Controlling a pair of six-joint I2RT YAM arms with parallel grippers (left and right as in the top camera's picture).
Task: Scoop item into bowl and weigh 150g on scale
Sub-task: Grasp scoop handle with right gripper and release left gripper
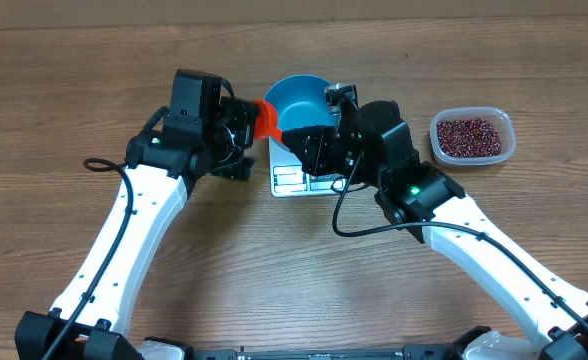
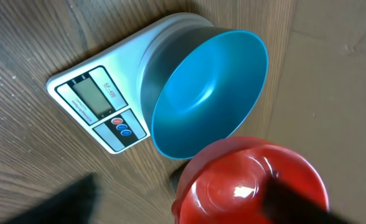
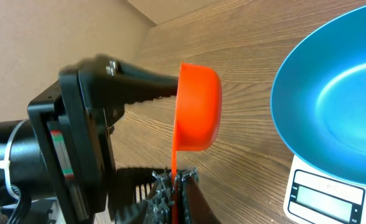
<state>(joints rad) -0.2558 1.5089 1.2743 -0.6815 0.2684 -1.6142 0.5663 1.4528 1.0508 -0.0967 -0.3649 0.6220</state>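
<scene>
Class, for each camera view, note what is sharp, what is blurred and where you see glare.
Overhead: evenly lit, sharp throughout. Left wrist: scale sharp, the close gripper fingers blurred, with a small glare spot on the scoop. Right wrist: bowl and scoop crisp.

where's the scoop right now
In the overhead view the scoop hangs just left of the bowl, beside the left gripper, its handle pinched in the right gripper.

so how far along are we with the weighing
Done: the bowl sits empty on the scale. In hand: the right gripper pinches the scoop by its handle; the left gripper stands open by its cup. Left: all scooping and weighing; the beans lie in the tub.
</scene>
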